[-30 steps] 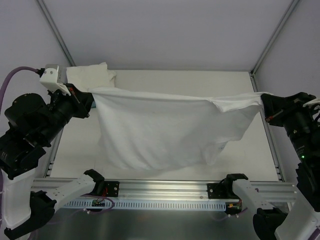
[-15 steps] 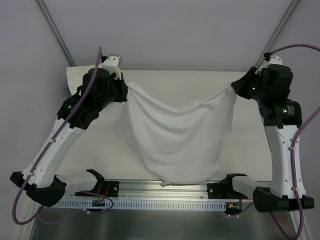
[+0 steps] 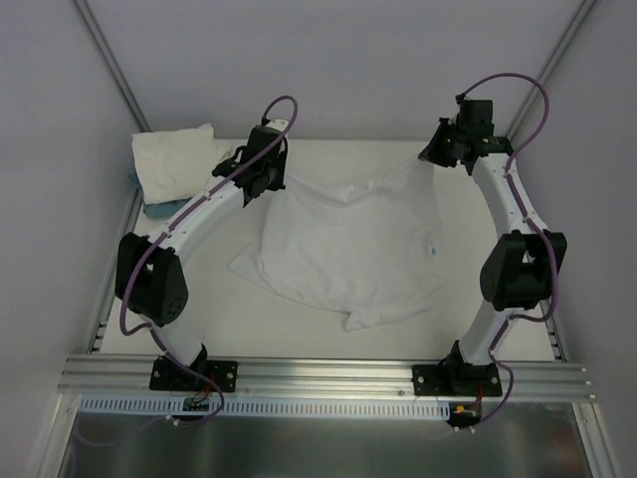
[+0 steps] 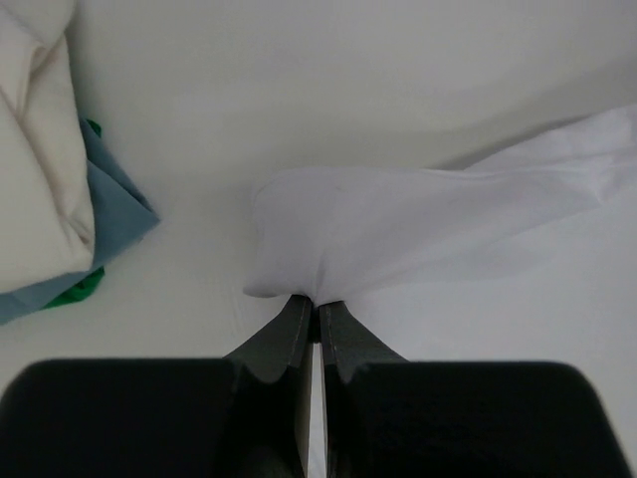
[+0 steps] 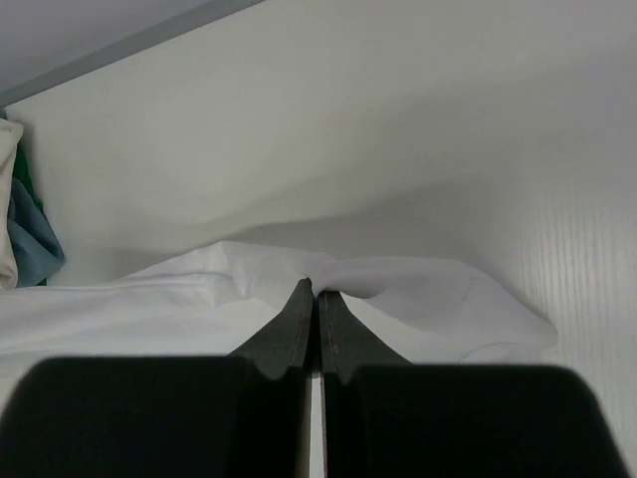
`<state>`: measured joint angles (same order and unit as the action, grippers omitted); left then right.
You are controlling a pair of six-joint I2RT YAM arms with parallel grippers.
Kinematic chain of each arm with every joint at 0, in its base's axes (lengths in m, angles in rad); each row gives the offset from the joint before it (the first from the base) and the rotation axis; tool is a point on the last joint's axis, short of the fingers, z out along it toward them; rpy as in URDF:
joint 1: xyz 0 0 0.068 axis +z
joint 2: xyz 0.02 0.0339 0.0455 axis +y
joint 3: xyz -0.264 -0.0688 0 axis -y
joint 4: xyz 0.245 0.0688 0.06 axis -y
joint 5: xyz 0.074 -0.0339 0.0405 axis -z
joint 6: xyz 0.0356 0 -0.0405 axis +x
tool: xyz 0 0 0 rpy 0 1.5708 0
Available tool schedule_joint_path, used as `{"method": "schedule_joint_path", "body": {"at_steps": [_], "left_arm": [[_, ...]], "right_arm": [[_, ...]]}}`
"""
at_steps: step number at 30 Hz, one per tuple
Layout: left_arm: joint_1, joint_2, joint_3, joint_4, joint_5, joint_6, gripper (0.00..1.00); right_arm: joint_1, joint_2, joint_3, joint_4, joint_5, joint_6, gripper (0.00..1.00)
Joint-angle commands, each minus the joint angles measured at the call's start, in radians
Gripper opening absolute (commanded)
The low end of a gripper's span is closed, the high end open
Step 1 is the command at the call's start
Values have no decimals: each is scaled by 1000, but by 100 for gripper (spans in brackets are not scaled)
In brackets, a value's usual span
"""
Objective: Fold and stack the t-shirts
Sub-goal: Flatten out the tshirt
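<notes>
One white thin-cloth short-sleeved t-shirt (image 3: pixel 348 244), rumpled, hanging from both grippers over ctr of white table (image 3: pixel 299 334). L gripper (image 4: pixel 317 305) clamped on its 11 o'clock corner; R gripper (image 5: pixel 317 291) clamped on 1 o'clock corner. Folded off-white cloth pile (image 3: pixel 177 159) at 10 o'clock, atop teal-blue flat item (image 3: pixel 151 206).

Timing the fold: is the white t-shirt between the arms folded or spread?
Spread, not folded: the plain white cloth t-shirt hangs open over the white table, far corners pinched by left fingers and right fingers.
</notes>
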<state>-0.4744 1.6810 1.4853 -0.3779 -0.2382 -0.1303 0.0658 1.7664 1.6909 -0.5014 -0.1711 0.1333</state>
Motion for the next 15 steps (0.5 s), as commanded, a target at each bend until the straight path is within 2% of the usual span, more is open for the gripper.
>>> {"method": "schedule_joint_path", "body": {"at_steps": [1,5,9,13,15], "left_arm": [[42,54,110,131,-91,67,0],[82,109,139,178,-162,103,0],[103,100,176,180,-145,113,0],[102,31,205,162,-101,118,0],[102,-39,226,148,-61,121,0]], "right_arm": [[-8,114,173,126,-44,5,0],[-15,238,320,141,-57,28,0],[-23,275,404,144,-79,58,0],[-31,168,359,146,-116,63,0],[-31,55,310,152,-134,55,0]]}}
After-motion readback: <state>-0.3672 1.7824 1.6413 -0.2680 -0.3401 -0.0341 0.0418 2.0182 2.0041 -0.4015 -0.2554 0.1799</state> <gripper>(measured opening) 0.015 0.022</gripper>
